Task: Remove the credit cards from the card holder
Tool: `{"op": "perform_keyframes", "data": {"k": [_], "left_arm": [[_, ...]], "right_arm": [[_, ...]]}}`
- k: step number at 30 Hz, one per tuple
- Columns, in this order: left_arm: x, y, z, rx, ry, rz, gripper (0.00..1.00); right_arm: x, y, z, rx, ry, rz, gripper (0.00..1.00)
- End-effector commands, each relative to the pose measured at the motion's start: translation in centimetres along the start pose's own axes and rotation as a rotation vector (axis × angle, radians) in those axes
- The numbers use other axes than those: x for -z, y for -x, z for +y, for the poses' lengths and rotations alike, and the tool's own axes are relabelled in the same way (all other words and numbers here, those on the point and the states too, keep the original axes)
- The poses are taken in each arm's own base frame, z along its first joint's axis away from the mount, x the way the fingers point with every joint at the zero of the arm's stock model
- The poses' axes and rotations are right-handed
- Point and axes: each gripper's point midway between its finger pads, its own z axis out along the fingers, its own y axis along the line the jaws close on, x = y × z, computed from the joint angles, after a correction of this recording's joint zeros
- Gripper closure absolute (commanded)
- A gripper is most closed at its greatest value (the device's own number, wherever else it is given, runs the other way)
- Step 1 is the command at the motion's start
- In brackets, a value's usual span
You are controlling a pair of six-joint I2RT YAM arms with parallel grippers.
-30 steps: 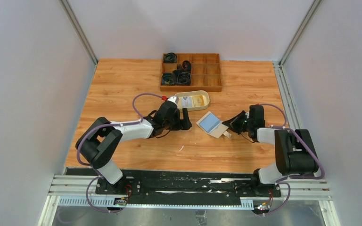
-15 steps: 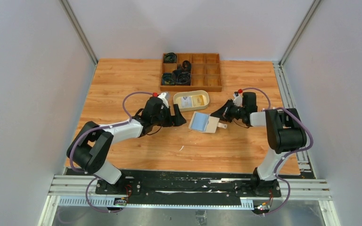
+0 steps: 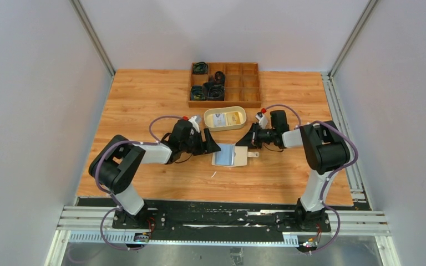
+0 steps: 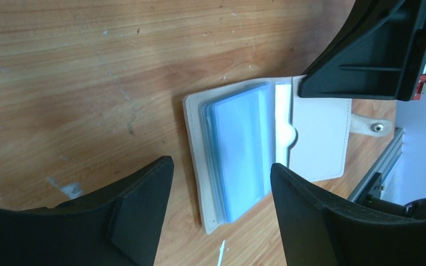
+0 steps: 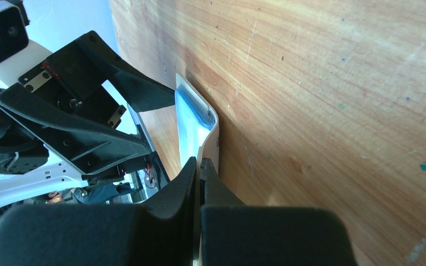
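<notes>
The beige card holder (image 3: 241,158) lies open on the table between both grippers. Pale blue plastic sleeves (image 3: 224,154) sit stacked in its left half; the closure tab (image 3: 253,154) points right. In the left wrist view the plastic sleeves cover the left half beside the plain flap of the card holder (image 4: 317,138). My left gripper (image 3: 211,146) is open, its tips (image 4: 222,191) just short of the holder's left edge. My right gripper (image 3: 244,142) is shut on the holder's right flap, and the right wrist view shows its jaws (image 5: 201,165) clamping the thin beige edge (image 5: 214,134).
A cream oval dish (image 3: 243,115) holding small papers stands just behind the holder. A wooden compartment tray (image 3: 249,83) with black cables is at the back. A small white scrap (image 3: 213,174) lies in front of the holder.
My right gripper has pulled the card holder left and toward the near edge. My left gripper has shifted slightly and now faces the holder's left edge.
</notes>
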Motion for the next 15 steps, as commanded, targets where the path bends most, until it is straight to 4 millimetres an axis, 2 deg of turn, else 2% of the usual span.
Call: {"op": "perform_keyframes", "data": {"k": [1,8,11,15], "left_arm": [[-0.7,-2.7,1.3,0.088,-0.020,0.057,0.26],[-0.9,-3.2,-0.5,0.171,-0.158,0.048,0.28],[-0.4,-3.3,-0.5,0.182,-0.162,0.034,0.31],[0.1,-3.4,-0.2,0.195,-0.163,-0.002,0.44]], "right_arm": [[-0.7,-0.9,0.5,0.019,0.042,0.039,1.00],[-1.2,-1.2,0.3,-0.021,0.086,0.030,1.00],[-1.3,-1.2,0.3,-0.026,0.094,0.027,1.00],[-1.3,-1.3,0.3,-0.025,0.097,0.029,1.00]]}}
